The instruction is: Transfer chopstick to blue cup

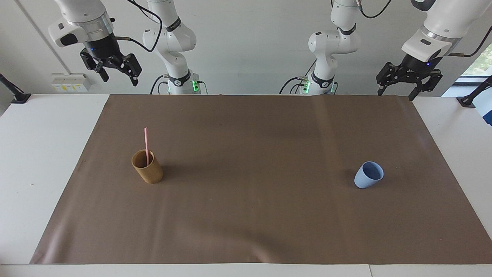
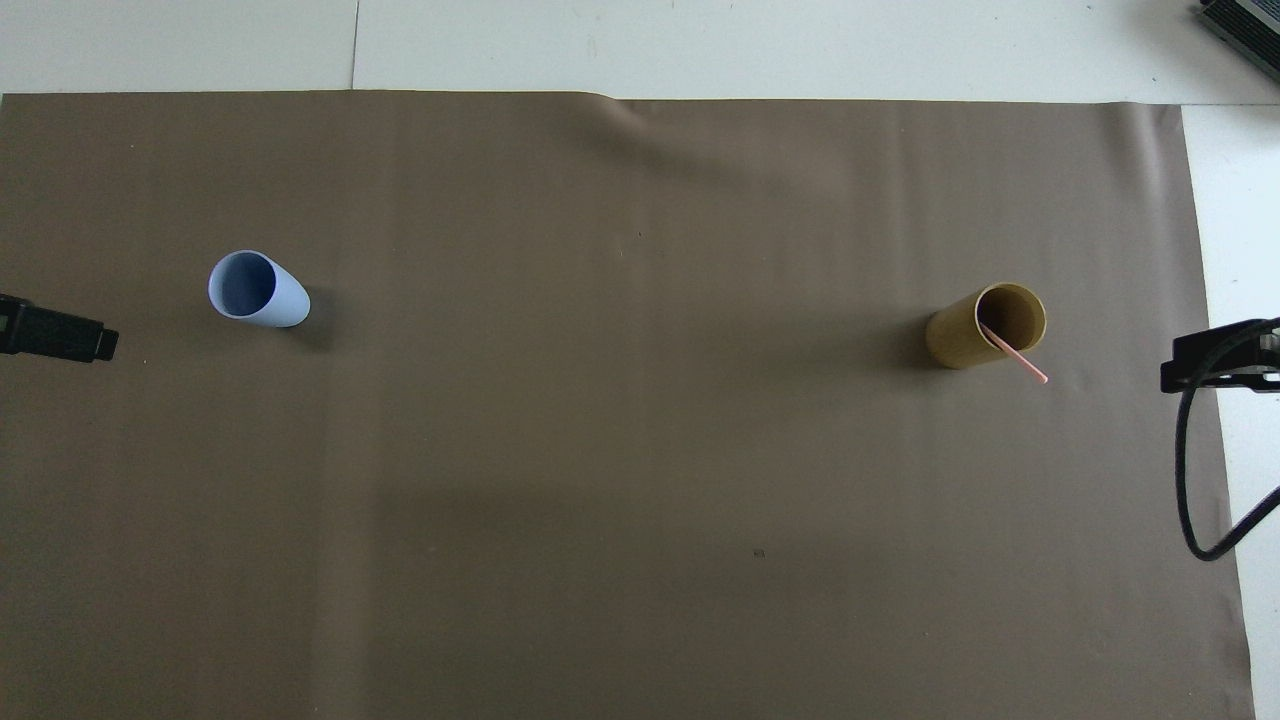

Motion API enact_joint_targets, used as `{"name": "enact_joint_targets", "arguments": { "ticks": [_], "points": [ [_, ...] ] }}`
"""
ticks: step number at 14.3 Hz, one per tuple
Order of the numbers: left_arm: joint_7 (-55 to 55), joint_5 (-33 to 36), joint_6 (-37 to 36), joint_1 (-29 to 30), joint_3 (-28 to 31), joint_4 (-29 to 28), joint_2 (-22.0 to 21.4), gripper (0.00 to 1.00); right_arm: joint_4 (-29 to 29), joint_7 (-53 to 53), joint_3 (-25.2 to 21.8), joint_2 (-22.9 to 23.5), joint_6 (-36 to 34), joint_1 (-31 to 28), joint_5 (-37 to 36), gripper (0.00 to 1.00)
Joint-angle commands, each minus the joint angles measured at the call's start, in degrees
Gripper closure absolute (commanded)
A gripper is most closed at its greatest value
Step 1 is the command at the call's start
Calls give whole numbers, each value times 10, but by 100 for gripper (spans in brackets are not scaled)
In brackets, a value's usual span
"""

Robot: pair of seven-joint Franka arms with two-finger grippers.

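Observation:
The pale-pink chopstick stands upright in the tan cup, toward the right arm's end of the table. It leans on the cup's rim in the overhead view. The light-blue cup stands empty toward the left arm's end, also seen from overhead. My right gripper is open and empty, raised high by the mat's side edge at its own end. My left gripper is open and empty, raised high by the mat's side edge at its own end. Both arms wait.
A brown mat covers most of the white table. The tan cup and the blue cup stand far apart on it at about the same distance from the robots. A black cable hangs by the right gripper.

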Motion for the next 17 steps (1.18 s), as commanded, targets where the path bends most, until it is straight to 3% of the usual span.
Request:
{"name": "enact_joint_targets", "arguments": {
  "ticks": [1, 17],
  "points": [
    [4, 5, -12, -2, 3, -2, -8, 0, -25, -22, 8, -20, 15, -4, 11, 0],
    [3, 8, -25, 1, 6, -2, -9, 0, -35, -20, 7, -26, 11, -8, 14, 0]
  ]
}}
